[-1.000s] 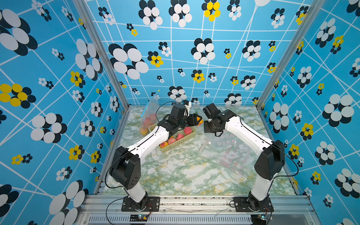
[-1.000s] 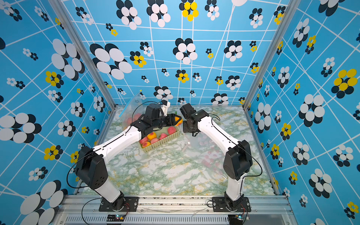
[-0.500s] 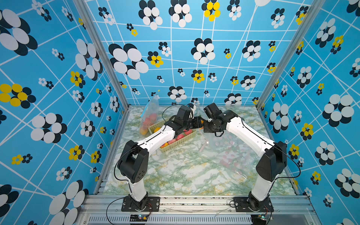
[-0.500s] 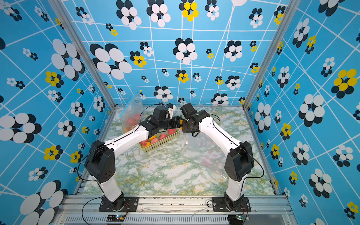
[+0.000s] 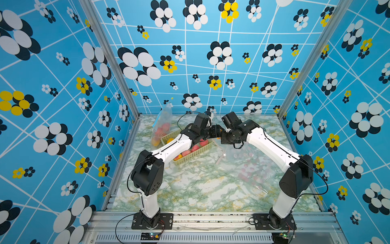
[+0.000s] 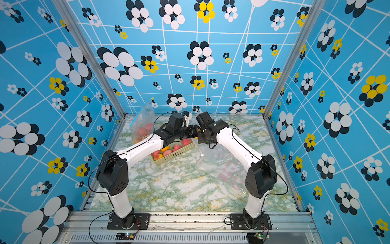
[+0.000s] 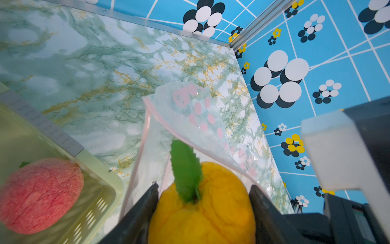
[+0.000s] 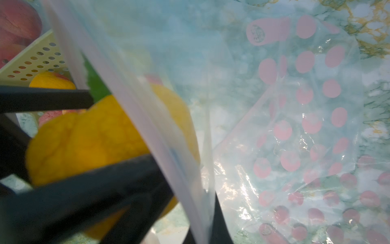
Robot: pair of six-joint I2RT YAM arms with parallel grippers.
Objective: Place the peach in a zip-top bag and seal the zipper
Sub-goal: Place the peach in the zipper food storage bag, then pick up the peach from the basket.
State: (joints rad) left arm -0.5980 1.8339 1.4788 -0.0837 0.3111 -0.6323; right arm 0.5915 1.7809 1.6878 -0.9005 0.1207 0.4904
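Observation:
A yellow peach [image 7: 202, 207] with a green leaf sits between the fingers of my left gripper [image 7: 203, 188], which lie against both its sides. The peach [image 8: 84, 143] is at the mouth of the clear zip-top bag [image 7: 196, 109] with pink dots, leaf end first, partly past the rim. My right gripper [image 8: 202, 232] is shut on the bag's zipper edge and holds the mouth up off the table. In both top views the left gripper [image 5: 217, 131] and right gripper [image 5: 223, 139] meet tip to tip beside the basket. The rest of the bag [image 5: 249, 160] lies on the marble top.
A pale yellow basket [image 5: 194, 154] with several pink and yellow peaches [image 7: 40, 194] sits under my left forearm. Another clear bag [image 5: 162, 126] with fruit leans in the back left corner. Patterned walls close in three sides.
My left gripper carried the yellow peach rightward from over the basket to the bag mouth. The right gripper kept its hold on the bag's edge and barely moved.

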